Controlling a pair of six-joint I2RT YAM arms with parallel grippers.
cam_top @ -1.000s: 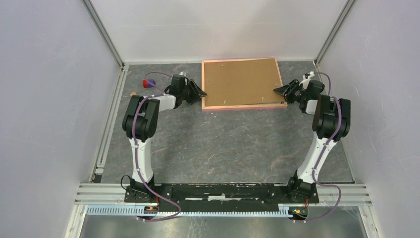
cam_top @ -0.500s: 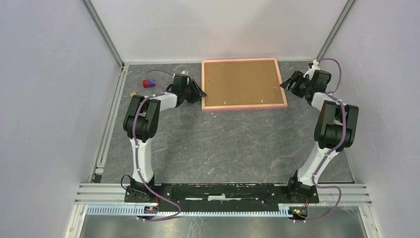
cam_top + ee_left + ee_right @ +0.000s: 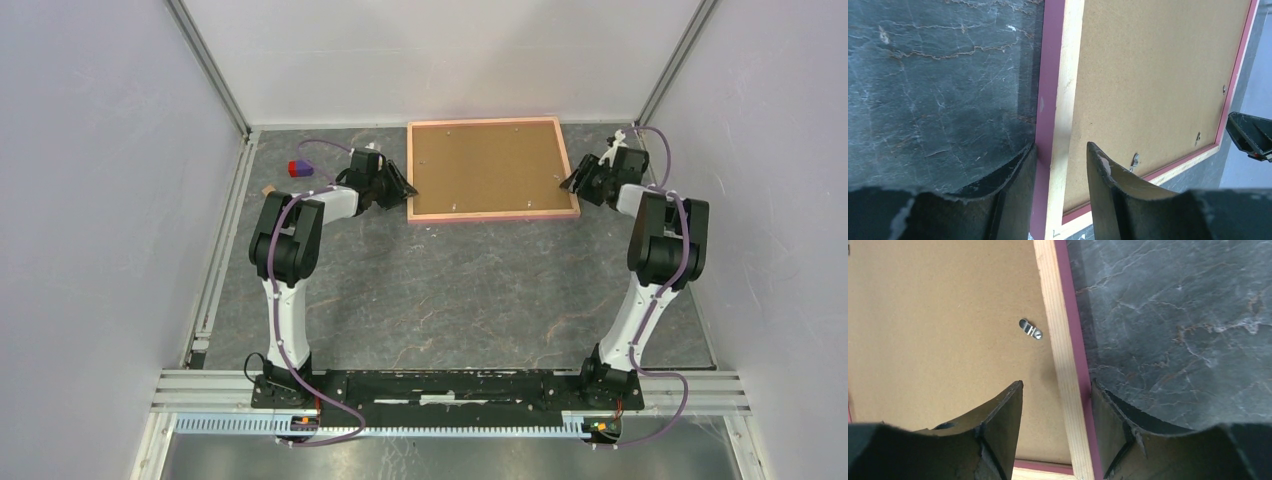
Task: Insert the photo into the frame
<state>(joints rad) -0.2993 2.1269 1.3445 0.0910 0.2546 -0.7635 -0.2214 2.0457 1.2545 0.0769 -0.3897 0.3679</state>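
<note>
The salmon-pink frame (image 3: 490,214) lies face down at the back of the table, with the brown backing board (image 3: 488,165) set inside it. The photo is not visible in any view. My left gripper (image 3: 405,186) is at the frame's left rail (image 3: 1050,100). In the left wrist view it (image 3: 1060,147) is open, jaws straddling that rail, the outer finger against the pink side. My right gripper (image 3: 572,184) is at the right rail (image 3: 1068,340). In the right wrist view it (image 3: 1057,385) is open, straddling the rail near the front right corner.
A small red and purple object (image 3: 299,167) and a small tan piece (image 3: 268,188) lie left of the left gripper. Metal turn clips (image 3: 1030,329) sit on the backing board. Enclosure walls stand close behind and beside the frame.
One second ago the backing board looked raised and skewed at the right gripper. It now lies flat. The right gripper swung away toward the back, then returned to the right rail. The left gripper stayed.
</note>
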